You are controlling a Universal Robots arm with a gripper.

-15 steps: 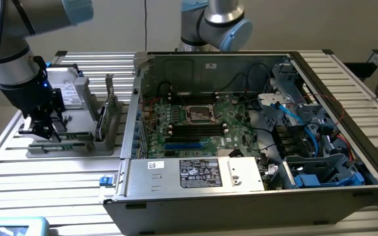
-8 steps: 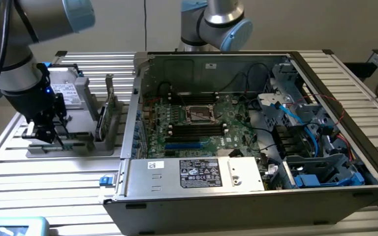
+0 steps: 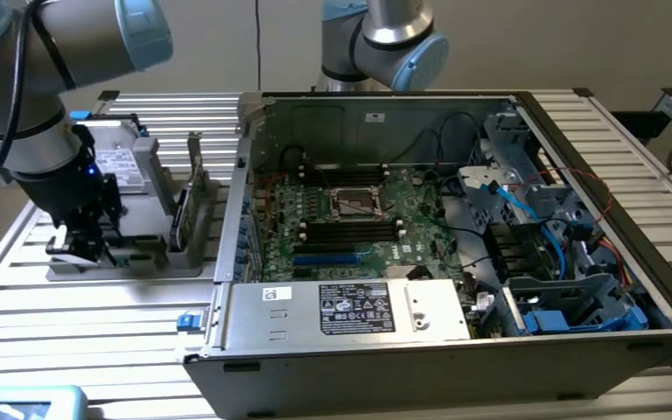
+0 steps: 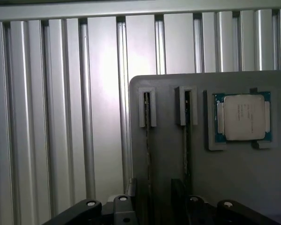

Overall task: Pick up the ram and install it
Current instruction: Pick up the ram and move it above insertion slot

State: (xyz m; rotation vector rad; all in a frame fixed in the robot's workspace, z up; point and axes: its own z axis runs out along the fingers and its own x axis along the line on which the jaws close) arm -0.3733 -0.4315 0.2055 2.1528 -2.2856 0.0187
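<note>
Zero steps done: your fingers (image 4: 86,210) stand apart over the ram (image 4: 147,154), upright in its grey holder (image 4: 253,180), not yet picked up.

Grey arm (image 3: 27,122) bent downward, pincer (image 3: 77,249) vertical, tips down, jaws partly open

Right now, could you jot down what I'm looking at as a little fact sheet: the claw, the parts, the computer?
gripper: open, holding nothing, above the grey holder
ram sticks: two, standing on edge in the holder's slots, not picked up
processor: flat in its recess beside the slots
computer case: open, motherboard exposed, to the exterior view's right of the holder
table: slatted metal
</note>
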